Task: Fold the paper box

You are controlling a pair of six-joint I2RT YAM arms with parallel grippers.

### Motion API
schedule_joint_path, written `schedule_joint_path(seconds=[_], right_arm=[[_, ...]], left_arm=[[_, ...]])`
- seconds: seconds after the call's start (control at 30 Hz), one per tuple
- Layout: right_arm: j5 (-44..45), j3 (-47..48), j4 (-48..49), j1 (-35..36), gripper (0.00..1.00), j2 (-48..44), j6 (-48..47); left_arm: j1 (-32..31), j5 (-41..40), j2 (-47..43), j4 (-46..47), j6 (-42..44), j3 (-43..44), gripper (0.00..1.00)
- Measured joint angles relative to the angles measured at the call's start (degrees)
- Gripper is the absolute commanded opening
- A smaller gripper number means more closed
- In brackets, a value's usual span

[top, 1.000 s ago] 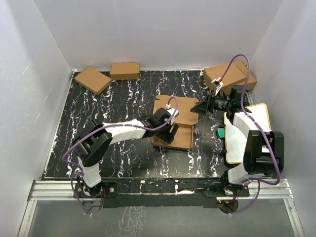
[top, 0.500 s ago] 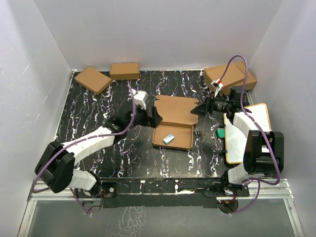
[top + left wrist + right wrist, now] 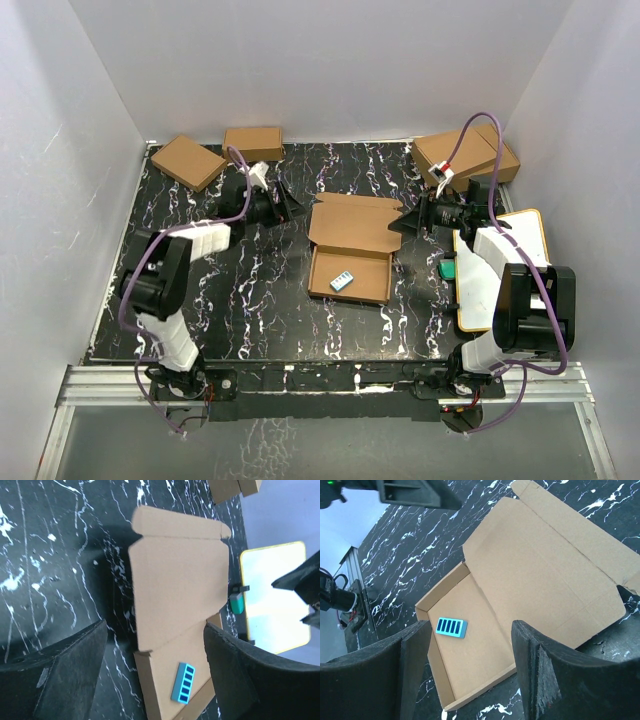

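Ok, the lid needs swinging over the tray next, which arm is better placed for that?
Probably left. The left gripper, open and empty, sits by the far-left corner of the paper box lid, near its free edge. The right gripper, also open, is alongside the lid's right side, nearer the hinge.

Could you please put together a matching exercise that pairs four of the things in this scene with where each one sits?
Things:
1. paper box
2. small blue striped item
3. yellow-rimmed white board
4. stacked brown boxes

Places:
a. far right corner of the table
b. inside the box's tray
c. middle, lid open
d. along the right edge, nearer side

Pairs: 1-c; 2-b; 3-d; 4-a
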Motion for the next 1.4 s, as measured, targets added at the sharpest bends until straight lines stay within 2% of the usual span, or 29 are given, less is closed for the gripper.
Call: schedule_joint_path(seconds=[0.1, 0.2, 0.43, 0.63, 0.93, 1.1, 1.2, 1.4], right_arm=[[0.07, 0.02, 0.00, -0.22, 0.70, 0.00, -0.15], [0.07, 0.09, -0.04, -0.31, 0.70, 0.00, -0.24], [0.07, 0.11, -0.04, -0.33, 0.70, 0.02, -0.57], [0.07, 0.13, -0.09, -0.35, 0.70, 0.02, -0.61], [0.04, 0.17, -0.46, -0.37, 0.70, 0.33, -0.74], [0.07, 0.17, -0.63, -0.42, 0.70, 0.63, -0.74], [0.04, 0.17, -0.74, -0.57, 0.70, 0.68, -0.74], [0.04, 0.17, -0.83, -0.70, 0.70, 0.70, -0.76]], left_arm=[[2.29, 5.40, 7.19, 2.84, -3.10, 3.76, 0.73], [3.54, 9.01, 13.64, 3.41, -4.37, 8.76, 0.67], [3.43, 14.23, 22.29, 0.50, -3.98, 18.78, 0.54], [3.43, 16.68, 26.27, -2.84, -2.91, 24.55, 0.44], [3.13, 19.45, 27.28, -5.79, -2.03, 27.28, 0.40], [2.34, 20.76, 28.87, -6.19, -1.68, 28.83, 0.35], [1.99, 21.20, 29.73, -7.02, -1.60, 28.92, 0.26], [1.79, 22.21, 29.99, -7.50, -1.60, 29.22, 0.00]])
